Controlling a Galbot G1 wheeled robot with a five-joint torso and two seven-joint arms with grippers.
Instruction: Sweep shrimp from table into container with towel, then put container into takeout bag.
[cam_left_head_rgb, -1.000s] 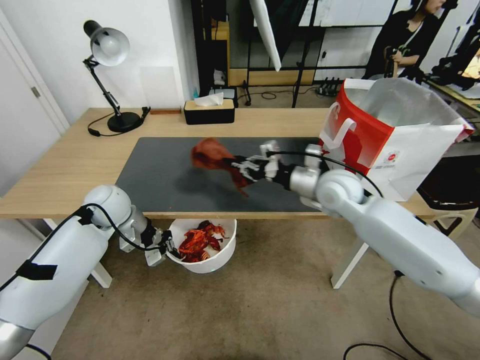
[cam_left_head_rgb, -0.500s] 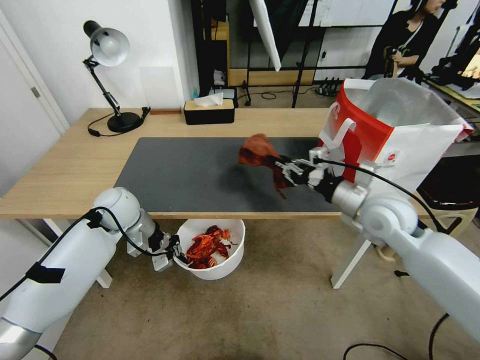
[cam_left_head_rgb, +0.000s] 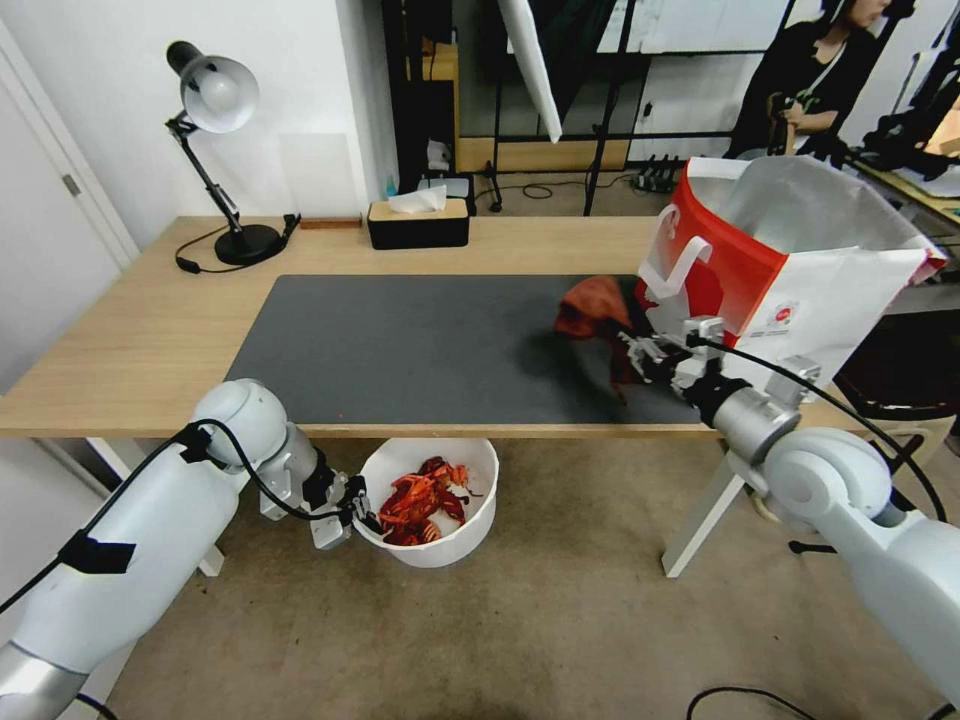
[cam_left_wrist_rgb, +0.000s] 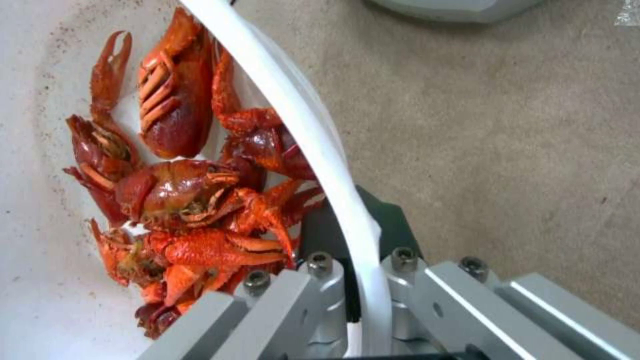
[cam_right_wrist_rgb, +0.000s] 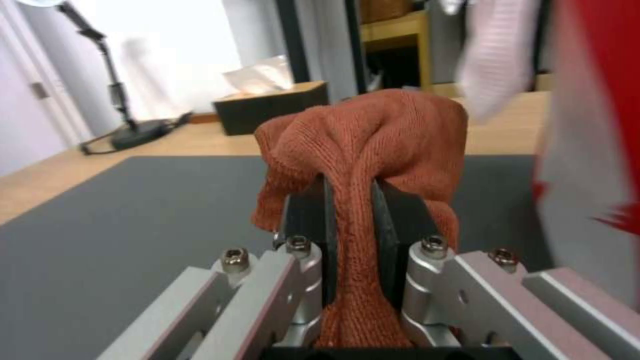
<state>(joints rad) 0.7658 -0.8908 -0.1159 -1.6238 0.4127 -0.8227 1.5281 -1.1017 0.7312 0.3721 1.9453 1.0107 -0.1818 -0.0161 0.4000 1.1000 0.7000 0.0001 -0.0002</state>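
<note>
Below table edge, lower centre of head view: container (cam_left_head_rgb: 432, 505) hangs off the floor, held by left gripper (cam_left_head_rgb: 345, 510) pinching its rim.
Left pincer: fingers pressed on either side of the white wall, one inside, one outside, seen in the left wrist view (cam_left_wrist_rgb: 353, 280).
Shrimp (cam_left_head_rgb: 420, 495): heaped in the bowl; none visible on the dark grey mat (cam_left_head_rgb: 400, 350).
Right gripper (cam_left_head_rgb: 640, 352): over the mat's right end, just beside the takeout bag (cam_left_head_rgb: 790, 270), jaws clamped on the towel (cam_left_head_rgb: 595, 305).
Towel state: bunched, draped over the fingertips, clear of the table (cam_left_head_rgb: 130, 330).
Step in hand: sweeping looks complete; judged to be the changeover to bagging.
Next move calls for: lowering the towel onto the mat's right end; only later raising the bowl level past the table edge, then over the bag's open top; tilt would spill.
Risk: right arm and towel crowd the bag mouth.
Left wrist view adds: rim grip and individual claws (cam_left_wrist_rgb: 187, 200).
Right wrist view adds: cloth pinched between dark pads (cam_right_wrist_rgb: 387, 235); the head view alone relates bowl and bag.
</note>
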